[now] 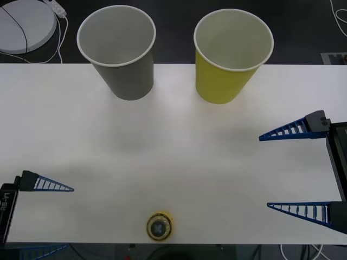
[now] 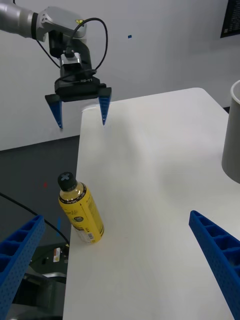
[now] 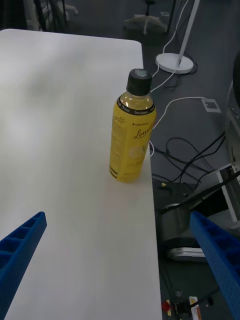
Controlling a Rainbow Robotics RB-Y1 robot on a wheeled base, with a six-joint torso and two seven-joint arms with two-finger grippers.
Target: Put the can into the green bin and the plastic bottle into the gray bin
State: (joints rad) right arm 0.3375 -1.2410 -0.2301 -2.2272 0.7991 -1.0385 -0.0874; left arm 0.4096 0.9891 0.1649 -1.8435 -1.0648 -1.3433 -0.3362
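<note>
The plastic bottle (image 1: 159, 226) is small and yellow with a black cap. It stands upright at the table's front edge, between the two arms, and also shows in both wrist views (image 2: 81, 210) (image 3: 132, 135). The gray bin (image 1: 120, 54) stands at the back left, and its side shows at the frame edge in the right wrist view (image 2: 232, 135). The green bin (image 1: 230, 57) stands at the back right. Both bins look empty. The can is out of view. My left gripper (image 1: 46, 218) hangs open at the front left corner. My right gripper (image 1: 264, 171) is open at the right side, holding nothing.
The white table (image 1: 173, 146) is bare between the bins and the bottle. A white round disc (image 1: 24, 24) with a cable lies on the floor behind the table's far left corner. Cables and a lamp base (image 3: 175, 62) lie on the floor beyond the front edge.
</note>
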